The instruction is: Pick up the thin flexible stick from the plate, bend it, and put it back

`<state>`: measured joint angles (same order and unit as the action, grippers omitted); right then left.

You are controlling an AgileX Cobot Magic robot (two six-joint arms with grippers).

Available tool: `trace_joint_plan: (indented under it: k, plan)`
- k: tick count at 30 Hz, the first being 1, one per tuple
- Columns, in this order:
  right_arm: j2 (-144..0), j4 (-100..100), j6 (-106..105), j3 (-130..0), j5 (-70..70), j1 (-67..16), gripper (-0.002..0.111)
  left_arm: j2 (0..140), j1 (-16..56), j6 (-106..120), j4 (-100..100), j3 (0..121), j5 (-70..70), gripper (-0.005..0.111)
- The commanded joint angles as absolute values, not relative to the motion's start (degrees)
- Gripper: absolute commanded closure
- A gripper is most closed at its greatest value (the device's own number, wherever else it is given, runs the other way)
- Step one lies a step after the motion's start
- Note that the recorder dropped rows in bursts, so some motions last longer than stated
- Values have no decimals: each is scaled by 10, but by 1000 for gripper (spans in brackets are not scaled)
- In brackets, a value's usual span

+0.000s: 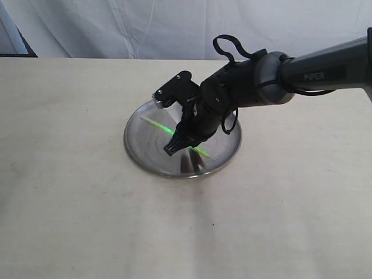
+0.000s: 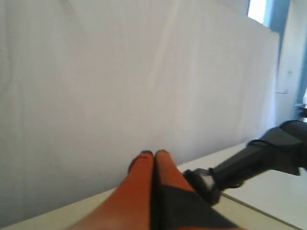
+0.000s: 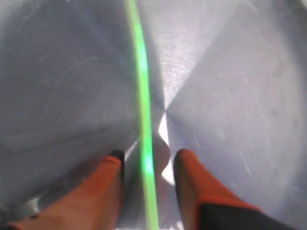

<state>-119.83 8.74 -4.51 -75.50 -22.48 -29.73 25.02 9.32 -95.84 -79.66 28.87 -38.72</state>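
The round silver plate [image 1: 145, 154] lies on the beige table. On it rests the thin neon-green stick [image 1: 160, 125], running diagonally across the plate; its middle is hidden behind the right gripper in the exterior view. My right gripper [image 1: 174, 146] points down onto the plate and stands open, one orange finger on each side of the stick [image 3: 143, 86], neither finger touching it. The plate [image 3: 230, 72] fills the right wrist view. My left gripper [image 2: 154, 154] is shut and empty, held off the table facing a white curtain; it is out of the exterior view.
The right arm [image 1: 314, 72] reaches in from the right edge over the table [image 1: 70, 209]. A white curtain [image 1: 145, 26] hangs behind the table. In the left wrist view the right arm [image 2: 268, 148] shows dark above the tabletop.
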Motion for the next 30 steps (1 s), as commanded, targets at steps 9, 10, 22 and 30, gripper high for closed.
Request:
trace_joint_plan:
  k: [9,10,22,30]
  plan:
    - [-1089,103,-14,-758,-271,-294,102,169,93,-1055,-999,259,-28,107]
    - [-1066,103,-14,-758,-271,-294,108,169,93,-1055,-999,248,0,107]
    - [-735,107,-21,-753,-313,-294,109,169,93,-1055,-983,97,66,107]
    - [-526,163,-31,-635,-337,-294,109,169,93,-1060,-985,63,-29,107]
